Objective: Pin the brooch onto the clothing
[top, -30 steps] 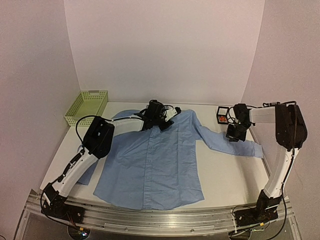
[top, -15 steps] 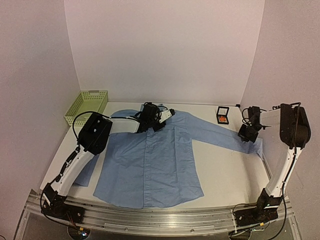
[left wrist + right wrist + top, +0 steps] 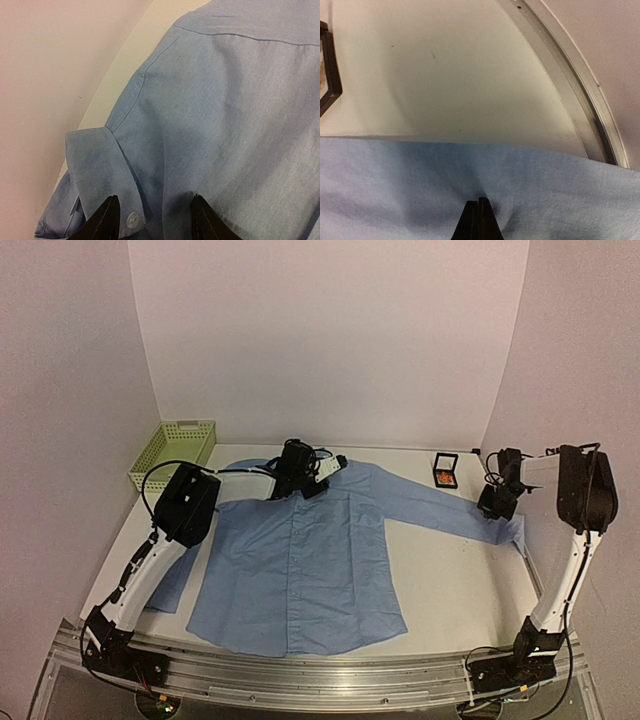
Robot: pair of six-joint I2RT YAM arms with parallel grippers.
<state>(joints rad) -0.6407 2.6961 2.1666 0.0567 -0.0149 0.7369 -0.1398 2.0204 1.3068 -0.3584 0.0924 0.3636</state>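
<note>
The clothing, a light blue shirt (image 3: 300,560), lies spread front-up on the white table. The brooch (image 3: 444,478) shows as a tiny orange-red spot inside a small black box at the back right. My left gripper (image 3: 300,472) rests at the collar. In the left wrist view it (image 3: 155,199) is open, its fingertips (image 3: 114,202) set down on the cloth either side of a collar point with a white button (image 3: 132,219). My right gripper (image 3: 497,502) sits on the right sleeve near the cuff. Its jaws (image 3: 477,201) are shut, and the sleeve cloth (image 3: 395,190) puckers toward the tips.
A pale green plastic basket (image 3: 175,452) stands at the back left corner. The black box's edge (image 3: 329,75) shows left of the right gripper. A metal rail (image 3: 570,95) marks the table's right border close by. Walls enclose the table on three sides.
My right gripper moved right toward the table's edge, and the right sleeve now lies stretched out straighter. The left gripper shifted slightly left at the collar.
</note>
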